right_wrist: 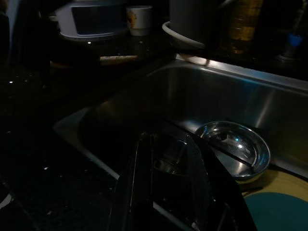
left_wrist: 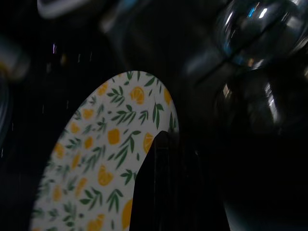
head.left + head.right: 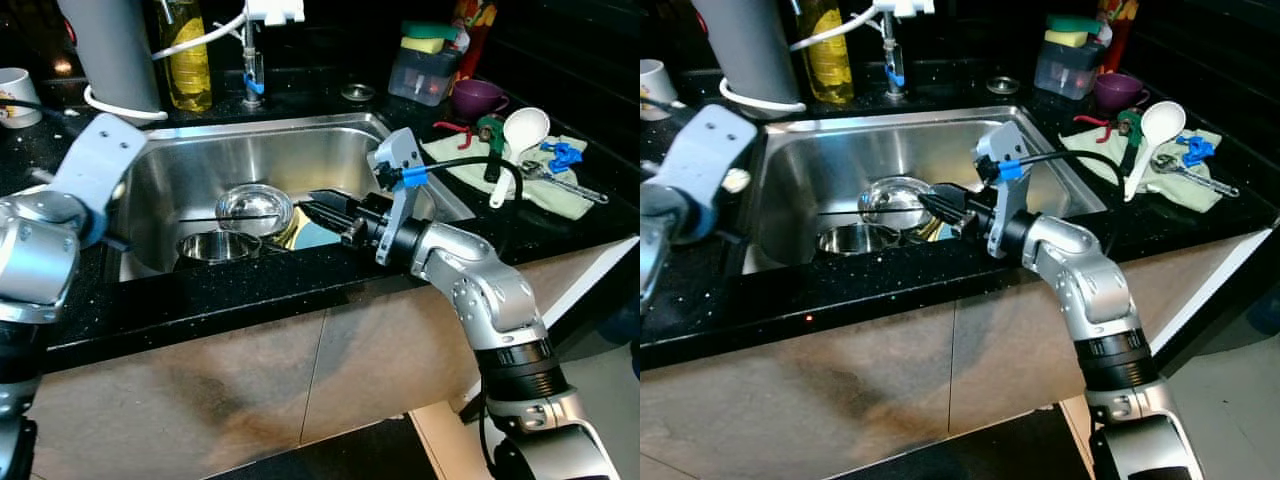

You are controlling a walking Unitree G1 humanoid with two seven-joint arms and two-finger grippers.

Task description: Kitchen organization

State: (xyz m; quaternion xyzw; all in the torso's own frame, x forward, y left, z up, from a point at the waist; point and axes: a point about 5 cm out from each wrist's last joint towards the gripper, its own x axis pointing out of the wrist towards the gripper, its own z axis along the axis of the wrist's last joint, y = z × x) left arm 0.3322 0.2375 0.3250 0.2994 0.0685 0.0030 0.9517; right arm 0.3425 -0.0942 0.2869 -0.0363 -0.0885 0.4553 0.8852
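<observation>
In the steel sink (image 3: 190, 165) lie a round steel bowl (image 3: 254, 207), a steel cup (image 3: 218, 246) and a yellow plate with a teal middle (image 3: 303, 236). My right gripper (image 3: 312, 207) reaches into the sink from the right, low over the yellow plate and beside the bowl. It is open and holds nothing; the right wrist view shows the cup (image 1: 169, 155) between its fingers (image 1: 140, 183). My left arm (image 3: 95, 165) is over the sink's left edge. My left gripper (image 2: 161, 144) holds a white plate printed with lemons and leaves (image 2: 96, 159).
A faucet (image 3: 251, 60) and an oil bottle (image 3: 187, 55) stand behind the sink. On the right counter are a cloth (image 3: 520, 175) with a white ladle (image 3: 518, 135) and tools, a purple cup (image 3: 478, 97) and a sponge box (image 3: 425, 65). A white mug (image 3: 15, 95) stands at far left.
</observation>
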